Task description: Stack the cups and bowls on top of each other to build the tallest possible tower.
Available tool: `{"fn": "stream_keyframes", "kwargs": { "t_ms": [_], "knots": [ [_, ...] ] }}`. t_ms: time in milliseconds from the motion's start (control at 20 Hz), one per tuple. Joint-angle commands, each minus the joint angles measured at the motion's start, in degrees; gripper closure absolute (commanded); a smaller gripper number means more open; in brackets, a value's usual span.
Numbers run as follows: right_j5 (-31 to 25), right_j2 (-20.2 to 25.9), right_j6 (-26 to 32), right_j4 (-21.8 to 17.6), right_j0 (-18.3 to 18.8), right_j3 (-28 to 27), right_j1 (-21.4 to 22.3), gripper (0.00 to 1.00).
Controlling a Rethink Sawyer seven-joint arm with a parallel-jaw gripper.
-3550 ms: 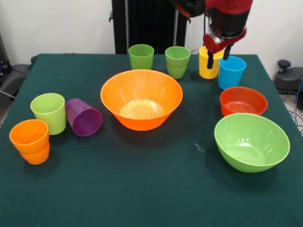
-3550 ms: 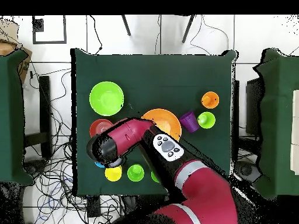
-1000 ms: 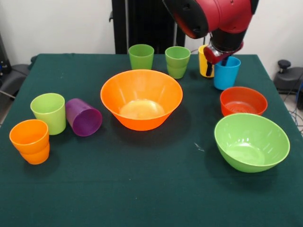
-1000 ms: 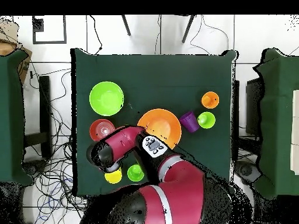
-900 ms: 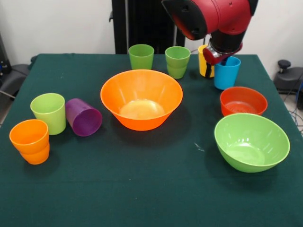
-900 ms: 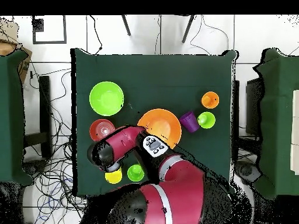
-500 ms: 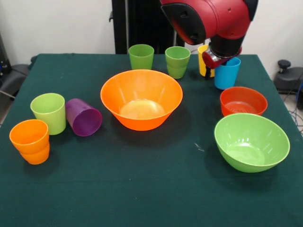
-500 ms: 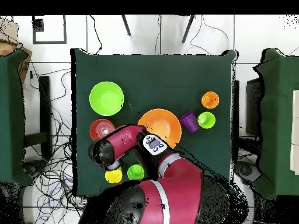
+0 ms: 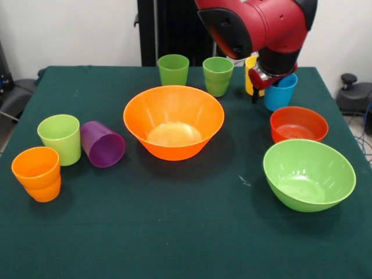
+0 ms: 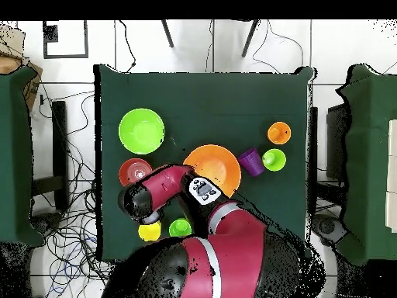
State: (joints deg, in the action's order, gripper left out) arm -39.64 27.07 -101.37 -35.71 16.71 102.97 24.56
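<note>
Gripper (image 9: 268, 87) low over blue cup (image 9: 281, 93) — yellow cup (image 9: 250, 74) behind.

Glossy plastic orange bowl (image 9: 173, 121) on matt cloth-like green table (image 9: 174, 232).

The bench (image 9: 174, 232) wore a dark green cloth, with more green-draped tables (image 10: 15, 147) standing at either side. Cables (image 10: 74, 233) trailed across the white tiled floor (image 10: 217, 46), and a black equipment base sat by one corner.
</note>
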Motion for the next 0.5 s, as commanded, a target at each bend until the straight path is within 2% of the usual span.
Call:
{"fn": "stream_keyframes", "kwargs": {
  "t_ms": [50, 400, 450, 500],
  "knots": [
    [6.0, -2.7, -2.3, -4.5, -1.6, -5.3, -2.8, 0.00],
    [5.3, -2.9, -1.6, -4.1, -2.0, -5.6, -2.9, 0.00],
    [5.3, -3.0, -1.7, -4.1, -2.2, -5.7, -3.0, 1.00],
    [5.3, -3.1, -1.7, -4.2, -2.3, -5.7, -3.0, 1.00]
  ]
}}
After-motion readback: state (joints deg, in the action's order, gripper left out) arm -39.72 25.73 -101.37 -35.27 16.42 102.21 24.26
